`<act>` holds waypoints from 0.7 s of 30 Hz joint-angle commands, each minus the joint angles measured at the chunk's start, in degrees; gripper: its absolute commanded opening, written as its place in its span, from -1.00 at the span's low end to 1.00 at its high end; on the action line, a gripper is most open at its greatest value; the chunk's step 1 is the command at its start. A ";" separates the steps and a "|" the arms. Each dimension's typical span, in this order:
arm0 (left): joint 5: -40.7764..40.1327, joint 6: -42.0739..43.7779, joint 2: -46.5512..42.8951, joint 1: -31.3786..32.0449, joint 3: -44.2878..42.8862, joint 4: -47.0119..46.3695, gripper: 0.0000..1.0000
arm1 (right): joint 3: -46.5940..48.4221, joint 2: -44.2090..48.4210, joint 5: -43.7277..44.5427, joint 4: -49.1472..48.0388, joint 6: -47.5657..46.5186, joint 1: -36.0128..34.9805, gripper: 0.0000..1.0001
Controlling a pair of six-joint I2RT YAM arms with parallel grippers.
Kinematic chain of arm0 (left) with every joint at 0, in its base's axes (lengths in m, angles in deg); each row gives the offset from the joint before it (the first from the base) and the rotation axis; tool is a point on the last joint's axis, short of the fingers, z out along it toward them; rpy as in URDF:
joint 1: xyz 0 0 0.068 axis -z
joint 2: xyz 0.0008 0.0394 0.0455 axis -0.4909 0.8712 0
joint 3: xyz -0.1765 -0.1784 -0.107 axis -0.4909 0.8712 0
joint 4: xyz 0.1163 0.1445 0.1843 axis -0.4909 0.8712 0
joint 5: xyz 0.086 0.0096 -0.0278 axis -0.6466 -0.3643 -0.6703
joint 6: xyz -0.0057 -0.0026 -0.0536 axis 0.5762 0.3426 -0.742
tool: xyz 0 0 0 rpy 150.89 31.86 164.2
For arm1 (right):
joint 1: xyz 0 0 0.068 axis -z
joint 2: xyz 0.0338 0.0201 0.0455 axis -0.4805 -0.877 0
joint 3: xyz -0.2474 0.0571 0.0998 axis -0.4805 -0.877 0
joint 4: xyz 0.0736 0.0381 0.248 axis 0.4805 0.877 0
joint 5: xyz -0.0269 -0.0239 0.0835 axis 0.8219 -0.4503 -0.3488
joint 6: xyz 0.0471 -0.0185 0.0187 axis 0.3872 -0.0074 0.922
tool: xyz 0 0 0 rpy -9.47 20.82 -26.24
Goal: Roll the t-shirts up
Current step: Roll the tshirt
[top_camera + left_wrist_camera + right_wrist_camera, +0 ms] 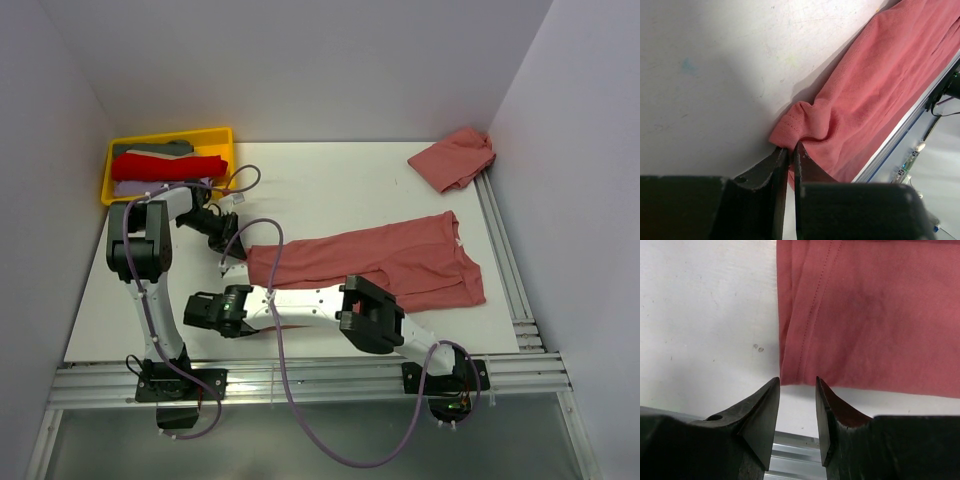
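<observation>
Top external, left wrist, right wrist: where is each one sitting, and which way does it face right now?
Top external: above and behind the robot, looking down at the table; the left arm and right arm show.
Left wrist: on the left arm, looking along the left gripper, which pinches the folded t-shirt at a corner.
Right wrist: behind the open right gripper, facing the shirt's hem.
Shared: both wrist views show that same t-shirt.

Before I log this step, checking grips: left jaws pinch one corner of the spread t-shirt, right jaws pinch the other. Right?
No. The right wrist view shows the right gripper with jaws open, not pinching the t-shirt; the rest stands.
</observation>
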 commanded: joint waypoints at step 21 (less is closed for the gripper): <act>-2.24 -0.38 -1.81 0.52 -0.41 -1.70 -0.84 | 4.65 -5.08 0.36 2.88 0.23 -0.41 -0.58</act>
